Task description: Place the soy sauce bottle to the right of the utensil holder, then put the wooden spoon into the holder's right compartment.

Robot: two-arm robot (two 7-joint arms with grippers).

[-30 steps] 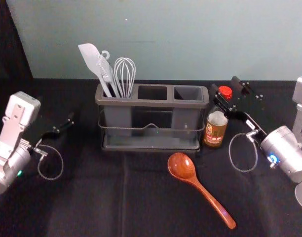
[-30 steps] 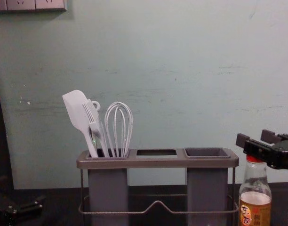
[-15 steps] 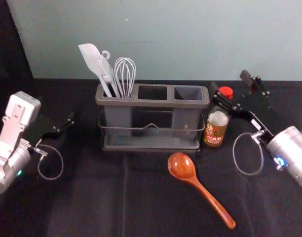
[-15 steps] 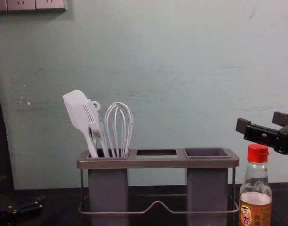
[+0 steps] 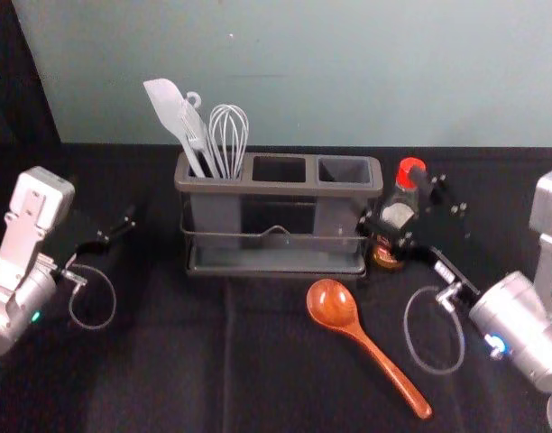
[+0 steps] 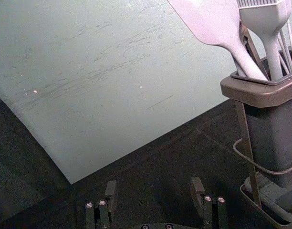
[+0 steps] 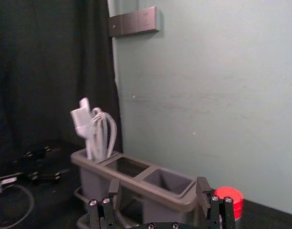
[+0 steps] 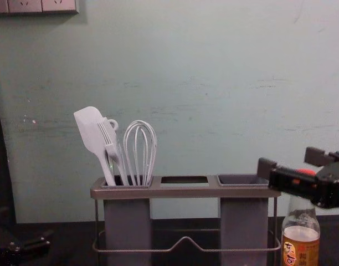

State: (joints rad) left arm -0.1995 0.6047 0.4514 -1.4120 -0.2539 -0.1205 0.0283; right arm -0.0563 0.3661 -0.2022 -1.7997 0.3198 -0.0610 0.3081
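The soy sauce bottle (image 5: pixel 400 215) stands upright close beside the right end of the utensil holder (image 5: pixel 276 262). My right gripper (image 5: pixel 391 197) is open over it, partly hiding the bottle; in the chest view, the right gripper (image 8: pixel 289 160) crosses in front of the bottle's neck and cap. In the right wrist view, the red cap (image 7: pixel 230 199) lies outside the gap of the right gripper (image 7: pixel 159 188), behind one finger. The wooden spoon (image 5: pixel 333 304) lies on the black cloth in front of the holder. My left gripper (image 5: pixel 105 230) idles at the left, open in its wrist view (image 6: pixel 154 188).
White utensils, including a spatula (image 5: pixel 166 104) and a whisk (image 5: pixel 228 135), stand in the holder's left compartment. The middle compartment (image 5: pixel 279 169) and right compartment (image 5: pixel 345 170) hold nothing visible. Behind the table rises a pale wall (image 5: pixel 348 72).
Having risen off the cap earlier, my right gripper has since shifted left, toward the holder's right end. The bottle, spoon and left arm have stayed put.
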